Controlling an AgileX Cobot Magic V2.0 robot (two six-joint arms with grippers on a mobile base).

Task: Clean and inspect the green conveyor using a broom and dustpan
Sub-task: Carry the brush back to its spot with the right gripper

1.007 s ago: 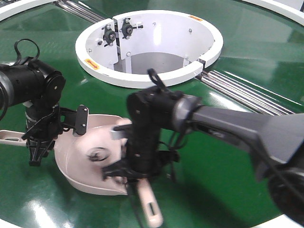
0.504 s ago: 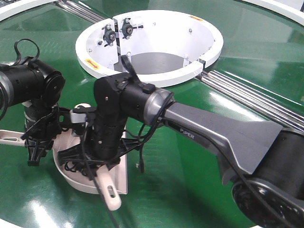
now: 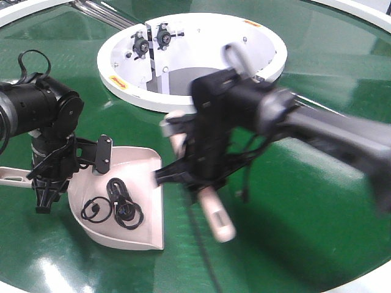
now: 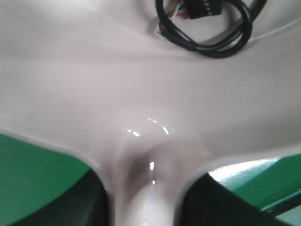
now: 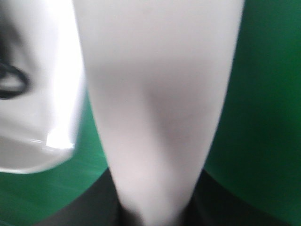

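The beige dustpan (image 3: 137,171) lies on the green conveyor (image 3: 293,232), lip toward the right, with black cable loops (image 3: 119,207) inside it. My left gripper (image 3: 44,194) is shut on the dustpan's handle (image 3: 12,177); in the left wrist view the handle (image 4: 146,197) runs between the jaws of the left gripper (image 4: 146,209), below the pan (image 4: 141,84) and cable (image 4: 202,28). Just right of the pan's lip, my blurred right gripper (image 3: 198,186) is shut on the broom (image 3: 217,217). The broom (image 5: 155,94) fills the right wrist view, held by the right gripper (image 5: 155,209).
A white circular ring (image 3: 183,101) with an open well stands behind both arms. Silver metal rods (image 3: 317,119) cross the belt at the right, and more rods (image 3: 104,12) run at the top left. The dustpan's corner (image 5: 42,94) shows left of the broom.
My right arm has swung rightward with the broom, off the dustpan, uncovering the black cable loops inside it. The left arm and the dustpan have stayed put.
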